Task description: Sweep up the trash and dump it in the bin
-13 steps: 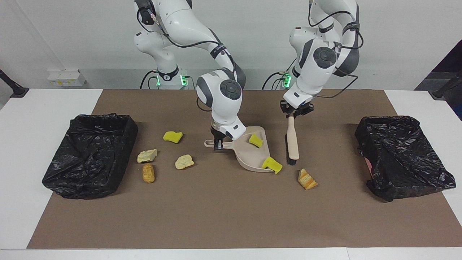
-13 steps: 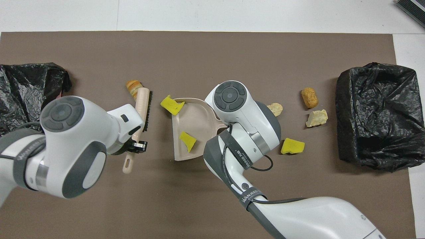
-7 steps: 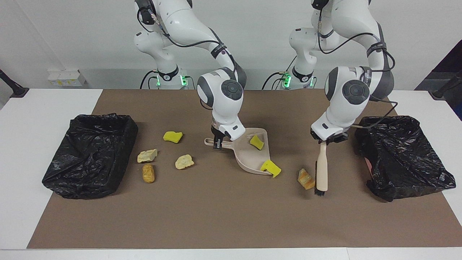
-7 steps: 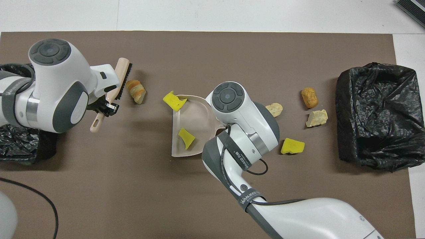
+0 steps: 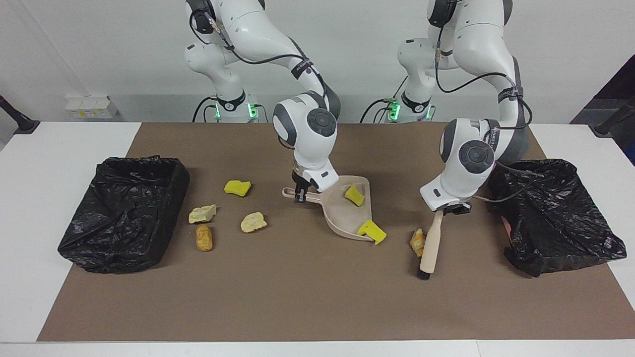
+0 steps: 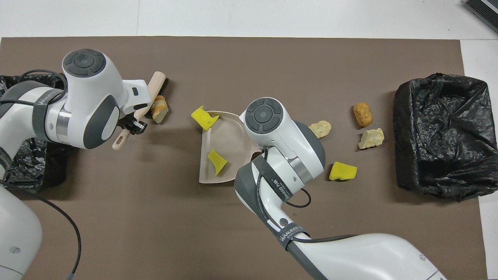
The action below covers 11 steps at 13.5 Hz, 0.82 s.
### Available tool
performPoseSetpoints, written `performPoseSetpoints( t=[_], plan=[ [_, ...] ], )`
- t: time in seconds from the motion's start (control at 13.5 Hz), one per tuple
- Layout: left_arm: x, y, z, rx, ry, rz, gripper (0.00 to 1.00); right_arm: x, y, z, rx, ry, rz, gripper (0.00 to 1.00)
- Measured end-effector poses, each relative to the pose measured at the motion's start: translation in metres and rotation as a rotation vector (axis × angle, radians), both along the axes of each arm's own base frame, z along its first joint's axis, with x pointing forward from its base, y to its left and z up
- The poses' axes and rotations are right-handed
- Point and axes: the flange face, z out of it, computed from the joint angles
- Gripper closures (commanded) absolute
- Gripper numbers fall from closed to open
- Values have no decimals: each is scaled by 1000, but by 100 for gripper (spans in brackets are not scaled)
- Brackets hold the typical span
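Note:
My right gripper (image 5: pixel 299 195) is shut on the handle of the beige dustpan (image 5: pixel 342 218) (image 6: pixel 225 136) at mid-table. One yellow sponge chunk (image 5: pixel 354 195) (image 6: pixel 216 161) lies in the pan and another (image 5: pixel 372 231) (image 6: pixel 202 118) sits on its lip. My left gripper (image 5: pixel 449 210) (image 6: pixel 134 125) is shut on the brush (image 5: pixel 429 243) (image 6: pixel 152 90), whose head stands against a golden-brown bread piece (image 5: pixel 416 240) (image 6: pixel 159 110). More trash lies toward the right arm's end: a yellow chunk (image 5: pixel 237 188), two cream lumps (image 5: pixel 202 213) (image 5: pixel 253 222) and a brown piece (image 5: pixel 203 237).
A bin lined with a black bag (image 5: pixel 124 210) (image 6: pixel 439 132) stands at the right arm's end of the brown mat. A second black-lined bin (image 5: pixel 553 210) (image 6: pixel 23 155) stands at the left arm's end, close beside my left arm.
My left arm carried the brush from beside the dustpan toward its own end, past the bread piece, then brought the brush head against that piece. The dustpan turned slightly in my right gripper.

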Motion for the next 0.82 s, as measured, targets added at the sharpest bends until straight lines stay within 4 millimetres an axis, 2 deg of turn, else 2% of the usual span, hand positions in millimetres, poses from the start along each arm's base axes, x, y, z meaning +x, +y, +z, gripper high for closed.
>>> performPoseSetpoints(
  t=[0.22,0.45,0.52,0.74,0.82],
  plan=[
    [-26,-18,0,-76,65,106,100,0,-1,-2,1,-1,-1,100],
    [-59,-60,0,-102,116,119,100,0,-3,-5,5,-6,-1,100],
    [-69,-68,-1,-100,131,111,100,0,-4,-6,6,-7,-2,100],
    [-87,-80,5,-85,159,97,100,-1,-4,-6,8,-9,-2,100],
    [-93,-91,6,-75,161,109,100,-1,-5,-6,9,-11,-2,100]
  ],
)
